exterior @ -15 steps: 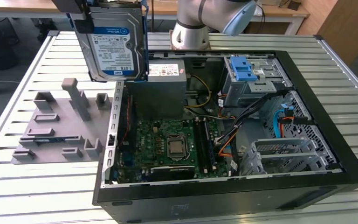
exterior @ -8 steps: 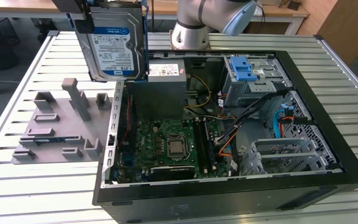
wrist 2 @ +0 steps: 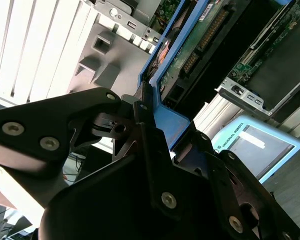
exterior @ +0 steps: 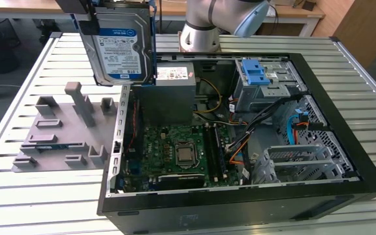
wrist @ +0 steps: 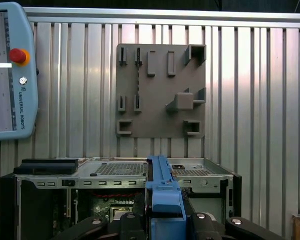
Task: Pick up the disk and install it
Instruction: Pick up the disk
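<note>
The disk (exterior: pixel 119 46), a silver-grey drive with a blue-and-white label in a blue plastic carrier, hangs upright high above the table at the exterior view's upper left. It hovers over the left wall of the open computer case (exterior: pixel 240 196). My gripper (exterior: pixel 119 6) holds it from above, shut on the carrier's top edge. In the second wrist view the black fingers (wrist 2: pixel 139 120) clamp the blue carrier (wrist 2: pixel 162 75), with the drive's green circuit board (wrist 2: pixel 200 45) beyond. In the first wrist view my gripper (wrist: pixel 165 217) grips the carrier's blue edge (wrist: pixel 162 195).
A grey fixture plate (exterior: pixel 64 132) with upright blocks lies on the slatted metal table (exterior: pixel 31 205) beside the case. Inside the case are a blue-latched drive cage (exterior: pixel 256 73), a power supply box (exterior: pixel 172 73), the motherboard (exterior: pixel 181 152) and cables. A teach pendant (wrist: pixel 9 75) lies on the table.
</note>
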